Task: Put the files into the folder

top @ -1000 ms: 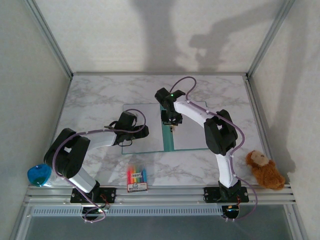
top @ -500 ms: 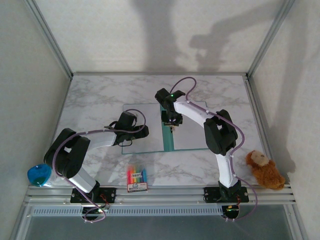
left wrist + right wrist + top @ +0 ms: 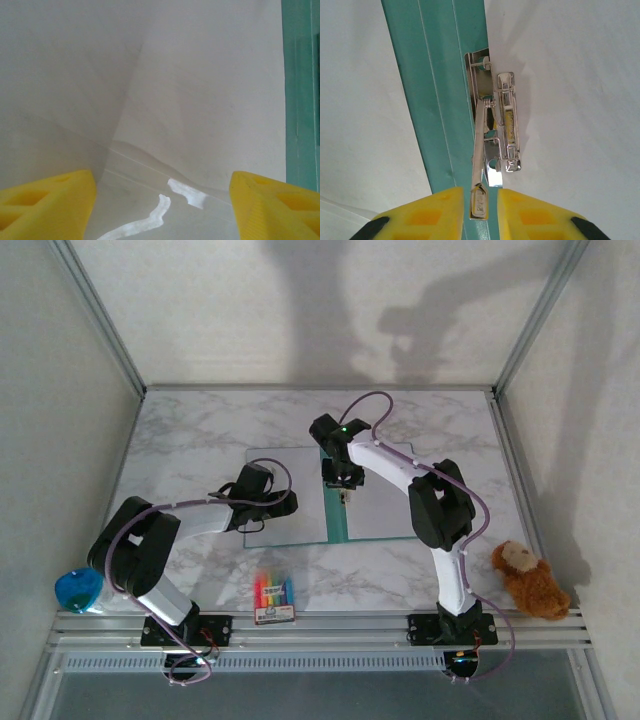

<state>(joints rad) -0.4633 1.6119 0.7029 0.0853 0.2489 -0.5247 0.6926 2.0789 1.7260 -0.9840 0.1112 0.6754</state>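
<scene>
Right wrist view: right gripper (image 3: 481,196) has its parted fingers around the clip lever (image 3: 479,145) at the folder (image 3: 435,75) spine, mid-table, likely to clamp the files (image 3: 570,100); left gripper (image 3: 162,192), wide open and empty, hovers over the left sheet.

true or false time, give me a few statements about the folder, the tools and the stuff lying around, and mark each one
1. The left tool hangs open over a white sheet. True.
2. The crayon box lies on the folder. False: it lies on the table, nearer the arm bases and apart from the folder.
3. The clip lever sits between the fingers of the right tool. True.
4. The stuffed toy sits by the left arm's base. False: it sits at the right edge, near the right arm's base.
</scene>
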